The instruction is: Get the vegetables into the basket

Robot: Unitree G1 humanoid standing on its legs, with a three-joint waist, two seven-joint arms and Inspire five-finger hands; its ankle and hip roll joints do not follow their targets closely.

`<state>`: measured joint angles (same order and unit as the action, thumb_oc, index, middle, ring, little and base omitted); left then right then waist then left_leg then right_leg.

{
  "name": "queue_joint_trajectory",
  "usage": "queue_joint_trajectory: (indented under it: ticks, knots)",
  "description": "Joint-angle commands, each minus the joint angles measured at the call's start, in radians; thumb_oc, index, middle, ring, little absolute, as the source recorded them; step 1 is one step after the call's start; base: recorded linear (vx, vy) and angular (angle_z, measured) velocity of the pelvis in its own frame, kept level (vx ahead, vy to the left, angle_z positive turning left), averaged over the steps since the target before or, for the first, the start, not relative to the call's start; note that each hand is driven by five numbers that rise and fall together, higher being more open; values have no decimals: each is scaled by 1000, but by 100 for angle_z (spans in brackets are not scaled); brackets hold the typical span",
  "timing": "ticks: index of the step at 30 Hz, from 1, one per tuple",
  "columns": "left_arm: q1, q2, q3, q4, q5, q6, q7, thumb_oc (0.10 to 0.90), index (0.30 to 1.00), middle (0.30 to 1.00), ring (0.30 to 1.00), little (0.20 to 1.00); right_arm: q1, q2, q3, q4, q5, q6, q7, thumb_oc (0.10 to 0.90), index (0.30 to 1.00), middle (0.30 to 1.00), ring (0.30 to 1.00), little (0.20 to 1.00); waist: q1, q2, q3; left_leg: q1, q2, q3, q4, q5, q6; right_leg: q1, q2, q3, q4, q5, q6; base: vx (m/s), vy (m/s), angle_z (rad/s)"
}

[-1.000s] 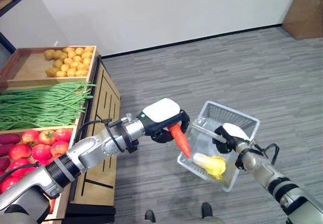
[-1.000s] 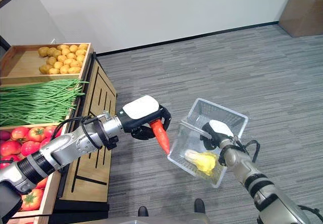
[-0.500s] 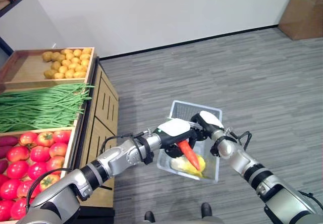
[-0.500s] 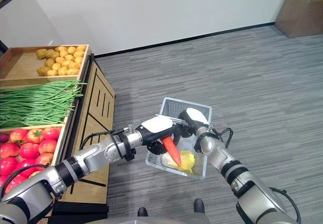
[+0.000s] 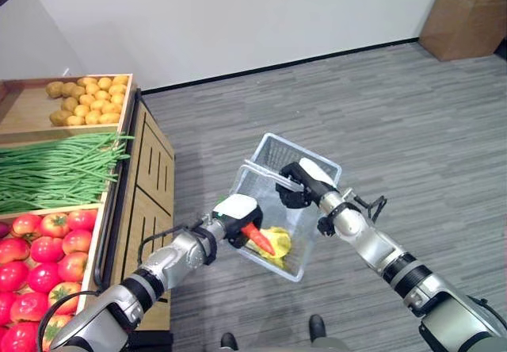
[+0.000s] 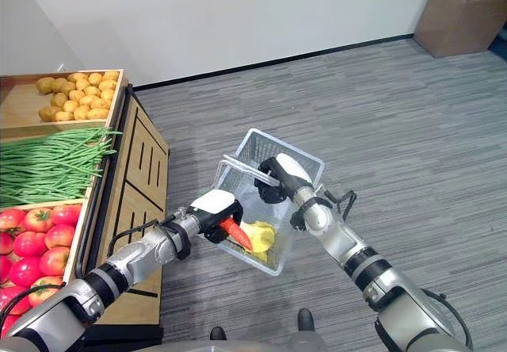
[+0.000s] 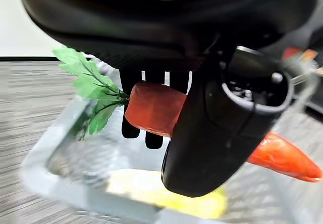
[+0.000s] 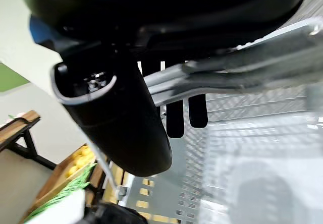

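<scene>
1. The left hand (image 5: 236,212) has its fingers clamped on the carrot (image 5: 258,239), tip inside the basket (image 5: 273,152).
2. The carrot looks light, stiff and smooth; hold its thick end.
3. The right hand (image 5: 303,181) is curled round the basket's handle (image 8: 242,65).

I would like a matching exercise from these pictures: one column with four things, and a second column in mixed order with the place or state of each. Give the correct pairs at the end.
Things:
1. carrot
2. basket
3. green beans
4. tomatoes

Places or states:
A. lying in the middle tray of the wooden stand
B. gripped by the left hand, its tip over the basket
C. in the stand's nearest tray
D. held up by its handle in the right hand, with a yellow vegetable inside

Pairs: 1-B, 2-D, 3-A, 4-C
</scene>
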<state>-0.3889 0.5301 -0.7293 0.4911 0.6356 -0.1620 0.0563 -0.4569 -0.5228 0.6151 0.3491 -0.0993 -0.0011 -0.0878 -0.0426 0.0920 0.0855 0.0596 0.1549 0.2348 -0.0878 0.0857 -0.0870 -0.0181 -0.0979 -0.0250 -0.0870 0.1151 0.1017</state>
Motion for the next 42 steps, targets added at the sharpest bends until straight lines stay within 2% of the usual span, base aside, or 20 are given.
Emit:
queue_joint_trajectory:
  ticks: [1,5,6,7,9,10,11,12,13,14,25,33,35,36,37,38,40,41,42]
  knots:
    - [-88,15,69,58,51,26,109,400,300,300,300,300,-105,65,-54,-184,115,-125,-23,400,300,300,300,300,4,-79,-83,-8,-3,-39,1,-26,-29,31,-40,-44,0,-49,55,0,0,0]
    - [-62,7,107,84,86,60,137,400,300,300,300,300,-89,60,-44,-239,139,-124,-6,400,300,300,300,300,3,-81,-79,-9,0,-37,1,-25,-32,30,-38,-44,0,-50,54,0,0,0]
    - [-62,6,108,84,86,60,138,467,393,393,393,393,-88,60,-43,-240,139,-124,-6,400,300,300,300,300,3,-81,-80,-9,0,-37,1,-25,-32,30,-38,-44,0,-50,54,0,0,0]
    - [-58,4,113,87,92,66,144,567,533,533,533,533,-84,60,-40,-249,143,-124,-1,400,300,300,300,300,3,-81,-79,-8,1,-36,1,-24,-32,30,-38,-44,0,-50,54,0,0,0]
    - [-48,-2,126,99,91,75,151,476,407,407,407,407,-78,65,-34,-252,149,-123,1,400,300,300,300,300,3,-83,-77,-9,3,-35,1,-23,-33,29,-37,-44,0,-50,54,0,0,0]
    - [-42,-5,133,100,90,79,154,463,388,388,388,388,-72,68,-29,-253,154,-122,5,400,300,300,300,300,3,-82,-77,-9,5,-35,1,-23,-33,28,-37,-44,0,-49,54,0,0,0]
    - [-39,-8,137,102,91,82,157,492,429,429,429,429,-68,71,-25,-250,155,-119,5,400,300,300,300,300,3,-82,-76,-8,6,-34,1,-22,-34,28,-36,-45,0,-49,53,0,0,0]
    - [-36,-11,140,101,92,84,160,492,429,429,429,429,-61,76,-24,-250,157,-119,5,400,300,300,300,300,3,-82,-76,-8,6,-33,1,-22,-34,28,-36,-44,0,-49,53,0,0,0]
    - [-31,-13,143,103,93,87,164,598,577,577,577,577,-55,79,-23,-249,159,-118,5,400,300,300,300,300,2,-82,-75,-8,6,-34,1,-21,-34,29,-36,-44,0,-49,52,0,0,0]
    - [-28,-15,145,105,97,91,168,900,1000,1000,1000,1000,-51,83,-21,-251,161,-119,5,400,300,300,300,300,2,-82,-75,-8,6,-33,1,-21,-34,30,-35,-44,0,-50,52,4,-3,-3]
    - [-12,-29,133,53,117,87,198,900,1000,1000,1000,1000,-31,99,-2,-234,186,-116,3,400,300,300,300,300,4,-80,-67,-14,4,-39,1,-20,-35,30,-41,-54,0,-49,53,0,0,0]
    - [47,-4,151,-22,92,58,203,900,1000,1000,1000,1000,16,94,-43,-165,135,-100,-23,400,300,300,300,300,13,-82,-70,-13,-2,-49,1,-20,-33,40,-44,-64,0,-52,54,0,0,0]
    - [86,7,184,-46,31,32,204,900,1000,1000,1000,1000,38,82,-79,-141,114,-86,-37,400,300,300,300,300,17,-82,-70,-14,-3,-54,1,-19,-32,41,-46,-68,0,-52,54,-1,-1,2]
    - [62,-18,153,-54,33,48,183,900,1000,1000,1000,1000,45,90,-86,-104,99,-85,-42,400,300,300,300,300,14,-83,-71,-13,-4,-55,1,-20,-32,42,-46,-71,0,-52,56,3,0,5]
    - [105,-19,159,-98,-51,11,138,900,1000,1000,1000,1000,87,72,-130,-70,87,-72,-57,400,300,300,300,300,17,-81,-70,-14,-7,-60,1,-20,-29,45,-48,-75,0,-51,55,7,2,9]
    - [110,-13,158,-107,-57,13,130,900,1000,1000,1000,1000,94,73,-131,-71,86,-73,-57,400,300,300,300,300,17,-82,-73,-14,-7,-62,1,-20,-29,46,-48,-77,0,-52,55,5,4,9]
    - [200,23,196,-174,-180,-40,66,900,1000,1000,1000,1000,147,46,-199,-37,77,-68,-56,400,300,300,300,300,29,-79,-73,-16,-11,-74,1,-19,-27,52,-51,-86,0,-52,55,4,10,14]
    - [290,58,240,-226,-296,-68,15,900,1000,1000,1000,1000,193,33,-253,-3,77,-74,-57,400,300,300,300,300,40,-78,-75,-19,-15,-86,1,-18,-25,58,-53,-99,0,-53,56,4,16,24]
    - [293,61,242,-230,-298,-67,12,900,1000,1000,1000,1000,195,34,-253,-3,77,-75,-57,400,300,300,300,300,38,-79,-76,-19,-15,-87,1,-18,-25,58,-53,-100,0,-53,56,6,13,30]
